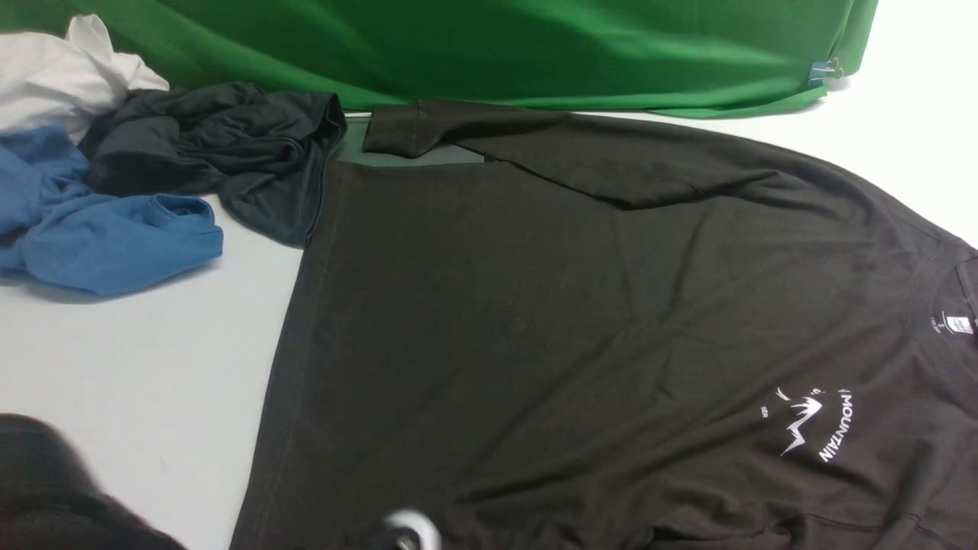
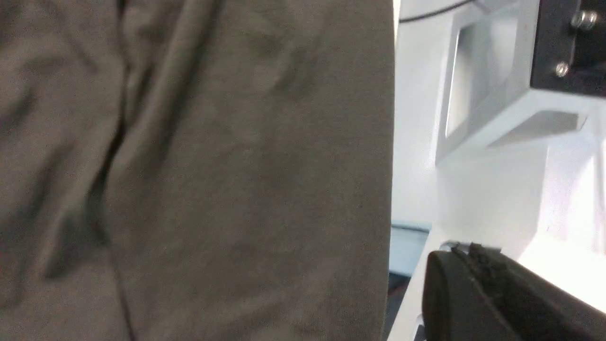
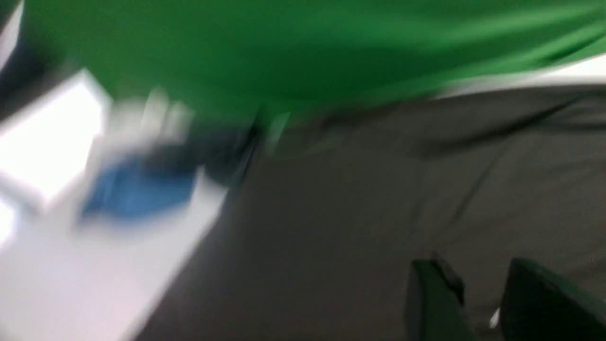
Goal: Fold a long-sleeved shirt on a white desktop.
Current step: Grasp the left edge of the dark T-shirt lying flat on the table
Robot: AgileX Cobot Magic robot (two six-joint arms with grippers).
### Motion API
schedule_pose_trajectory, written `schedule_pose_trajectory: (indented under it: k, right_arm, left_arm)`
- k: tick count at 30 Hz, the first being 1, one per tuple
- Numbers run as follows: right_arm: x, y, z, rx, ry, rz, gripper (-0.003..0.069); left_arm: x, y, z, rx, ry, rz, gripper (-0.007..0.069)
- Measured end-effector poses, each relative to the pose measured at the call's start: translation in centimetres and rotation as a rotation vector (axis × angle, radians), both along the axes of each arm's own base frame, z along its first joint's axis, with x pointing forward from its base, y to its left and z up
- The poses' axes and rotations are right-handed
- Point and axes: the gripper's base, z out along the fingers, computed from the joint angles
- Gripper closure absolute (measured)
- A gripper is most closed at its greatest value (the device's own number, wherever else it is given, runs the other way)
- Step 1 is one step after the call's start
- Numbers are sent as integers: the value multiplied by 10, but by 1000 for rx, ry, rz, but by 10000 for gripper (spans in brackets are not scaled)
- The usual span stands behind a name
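The long-sleeved shirt (image 1: 581, 321) lies spread on the white desktop (image 1: 137, 367), hem to the left and collar at the far right. Its white mountain logo (image 1: 810, 424) faces up. One sleeve (image 1: 581, 153) is folded across the shirt's far edge. In the left wrist view, shirt cloth (image 2: 213, 180) hangs close beside my left gripper (image 2: 461, 251), whose dark fingers look close together with no cloth seen between them. My right gripper (image 3: 473, 270) hovers over the shirt (image 3: 378, 213), open with nothing between its fingers. A blurred dark mass (image 1: 46, 489) fills the front view's near-left corner.
A black-grey garment (image 1: 229, 153), a blue garment (image 1: 107, 229) and a white cloth (image 1: 61, 72) are piled at the back left. The green backdrop (image 1: 497, 46) runs along the far edge. The grey hatch (image 1: 412, 156) peeks out under the folded sleeve.
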Motion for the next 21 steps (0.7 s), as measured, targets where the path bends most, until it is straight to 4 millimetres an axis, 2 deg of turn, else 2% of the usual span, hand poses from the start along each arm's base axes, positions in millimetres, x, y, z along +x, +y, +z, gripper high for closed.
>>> schedule_pose_trajectory:
  k: [3, 6, 7, 10, 15, 21]
  right_arm:
    - [6, 12, 17, -131, 28, 169, 419]
    - [10, 17, 22, -184, 29, 222, 419]
    - [13, 20, 22, -226, 27, 253, 419]
    - [17, 24, 20, -271, 43, 290, 419]
    - [19, 25, 18, -308, 55, 295, 419]
    - [19, 24, 17, -326, 47, 292, 419]
  left_arm:
    - [-3, -8, -12, 69, 11, -82, 409]
    - [-6, -13, -18, 104, 25, -126, 333]
    - [-9, -16, -23, 126, 30, -154, 273]
    - [-12, -16, -36, 158, 9, -188, 202]
    - [-13, -7, -60, 178, -47, -198, 166]
    - [-8, -5, -68, 178, -126, -204, 165]
